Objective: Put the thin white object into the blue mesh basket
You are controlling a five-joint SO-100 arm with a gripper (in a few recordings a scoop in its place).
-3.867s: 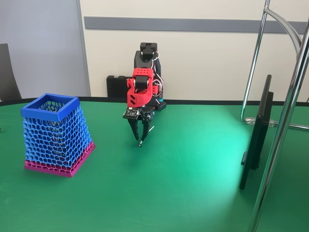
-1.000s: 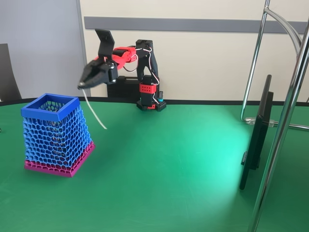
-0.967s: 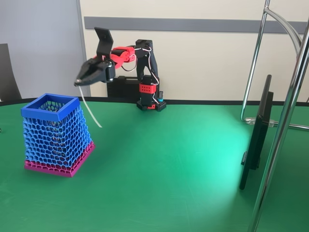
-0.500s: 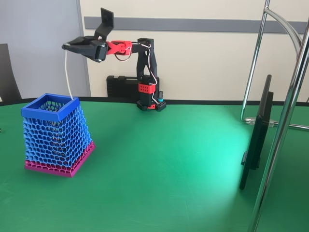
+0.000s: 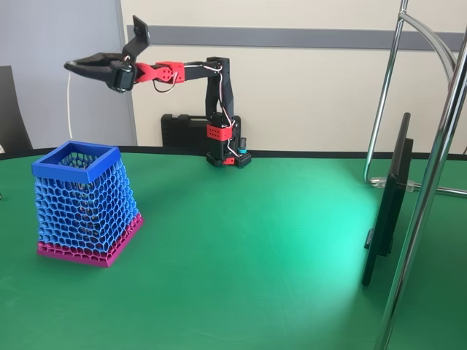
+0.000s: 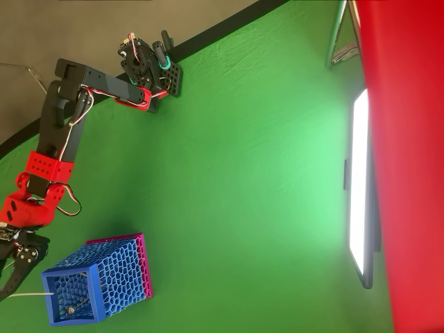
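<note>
The blue mesh basket [image 5: 82, 197] stands upright on the green table at the left, its open square rim on top and a magenta band at its base; from overhead the blue mesh basket [image 6: 97, 279] lies at the lower left. My gripper [image 5: 73, 65] is stretched out high above the basket's far left side and is shut on the thin white object [image 5: 69, 106]. The stick hangs straight down from the fingertips, and its lower end is just above the rim. In the overhead view the gripper [image 6: 7, 290] sits above the basket, and the thin white object [image 6: 31, 294] reaches the basket's left rim.
The arm's base [image 5: 222, 149] stands at the table's back edge in front of a black case [image 5: 182, 131]. A dark flat screen [image 5: 387, 204] stands on edge at the right, beside chrome stand poles [image 5: 430, 182]. A dark chair edge [image 5: 11, 109] shows at far left.
The arm has swung left and risen, carrying the stick from beside the basket's right rim to over its far left side. The stick now hangs vertically.
</note>
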